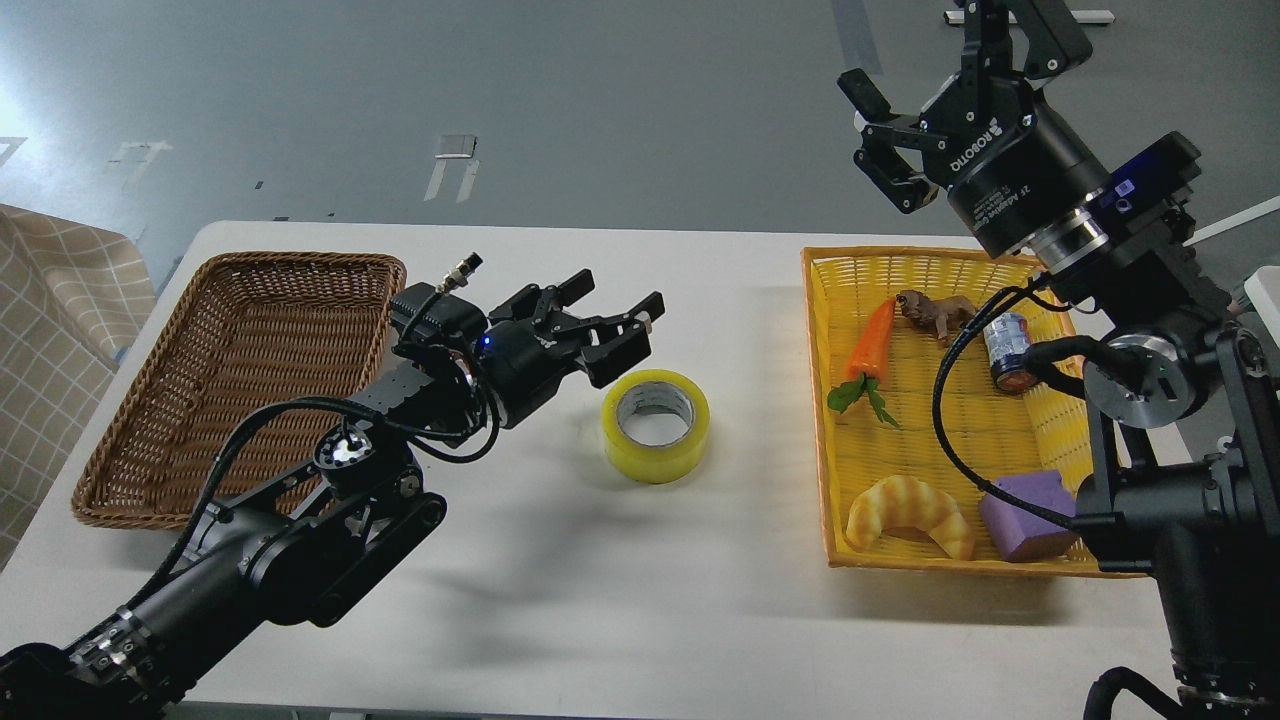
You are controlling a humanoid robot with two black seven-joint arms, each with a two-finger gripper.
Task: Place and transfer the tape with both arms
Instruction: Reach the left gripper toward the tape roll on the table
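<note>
Currently mid-task | tape lies flat on table, just right of and below left gripper (fingers apart, empty) | right gripper raised, apart, empty | left: grasp, then move to wicker basket (my guess).

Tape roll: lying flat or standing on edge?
Lying flat. The tape rests on the table with its core hole facing up, outside both baskets.

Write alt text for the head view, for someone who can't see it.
A roll of translucent yellow packing tape lies flat on a white table, the open left gripper just beside it. The open right gripper is raised above a yellow woven basket; a brown wicker basket sits left.
</note>
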